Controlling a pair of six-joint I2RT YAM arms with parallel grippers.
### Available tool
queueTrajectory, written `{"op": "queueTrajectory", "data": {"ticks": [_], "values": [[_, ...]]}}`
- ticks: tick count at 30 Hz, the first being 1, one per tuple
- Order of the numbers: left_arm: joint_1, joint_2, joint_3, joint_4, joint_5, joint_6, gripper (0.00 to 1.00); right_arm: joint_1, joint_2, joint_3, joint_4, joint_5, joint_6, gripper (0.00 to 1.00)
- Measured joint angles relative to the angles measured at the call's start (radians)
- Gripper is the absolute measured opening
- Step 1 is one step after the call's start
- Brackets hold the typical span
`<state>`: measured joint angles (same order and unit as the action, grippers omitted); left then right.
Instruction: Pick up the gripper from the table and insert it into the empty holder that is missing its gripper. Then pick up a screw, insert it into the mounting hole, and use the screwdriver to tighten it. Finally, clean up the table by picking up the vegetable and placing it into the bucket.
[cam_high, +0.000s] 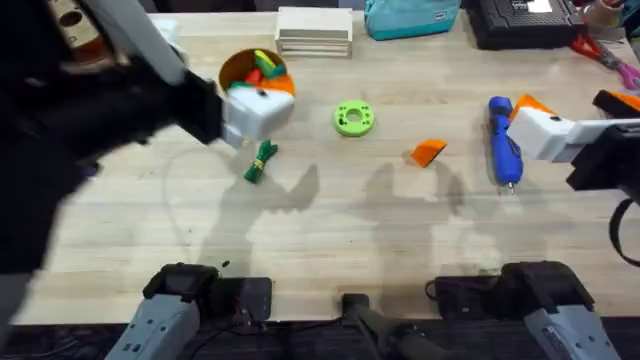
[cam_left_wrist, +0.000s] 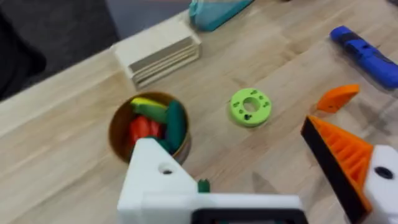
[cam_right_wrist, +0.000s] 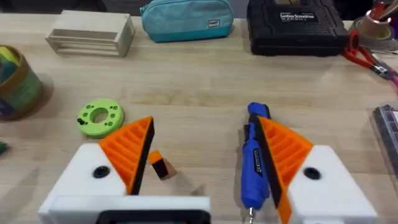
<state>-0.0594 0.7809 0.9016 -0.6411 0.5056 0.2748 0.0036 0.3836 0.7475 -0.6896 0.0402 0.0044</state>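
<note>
The gripper (cam_high: 428, 152) lies loose on the wooden surface (cam_high: 330, 220), between the green disc (cam_high: 353, 118) and the screwdriver (cam_high: 503, 140), its point toward the screwdriver. The screwdriver's long axis runs near-to-far, tip nearest the arm bases. The right gripper (cam_right_wrist: 202, 163) hovers beside it, jaws wide and empty. The left gripper (cam_left_wrist: 273, 180), jaws also wide, hangs over the bucket (cam_high: 255, 72); one holder (cam_left_wrist: 155, 177) is bare. The vegetable (cam_high: 260, 160) lies just below.

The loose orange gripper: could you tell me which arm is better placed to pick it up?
Right. The right gripper has both orange pads, is open, and the loose orange gripper lies just ahead. The left gripper has one bare holder and sits farther off, by the bucket.
</note>
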Motion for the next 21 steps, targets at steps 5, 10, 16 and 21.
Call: {"op": "queueTrajectory", "data": {"ticks": [5,10,16,21], "values": [[-0.122,-0.272,-0.344,0.295,0.036,-0.009,0.987,0.0,0.0,0.0,0.0,0.0,0.0,0.952],[-0.192,-0.501,-0.571,0.44,0.045,-0.059,0.987,0.0,0.0,0.0,-0.001,0.0,0.0,0.952],[-0.236,-0.714,-0.788,0.523,0.048,-0.118,0.988,0.0,0.0,0.0,-0.001,0.0,0.0,0.952],[-0.277,-0.775,-0.869,0.536,0.051,-0.152,0.987,0.0,0.0,0.0,-0.001,0.0,0.0,0.952]]}}
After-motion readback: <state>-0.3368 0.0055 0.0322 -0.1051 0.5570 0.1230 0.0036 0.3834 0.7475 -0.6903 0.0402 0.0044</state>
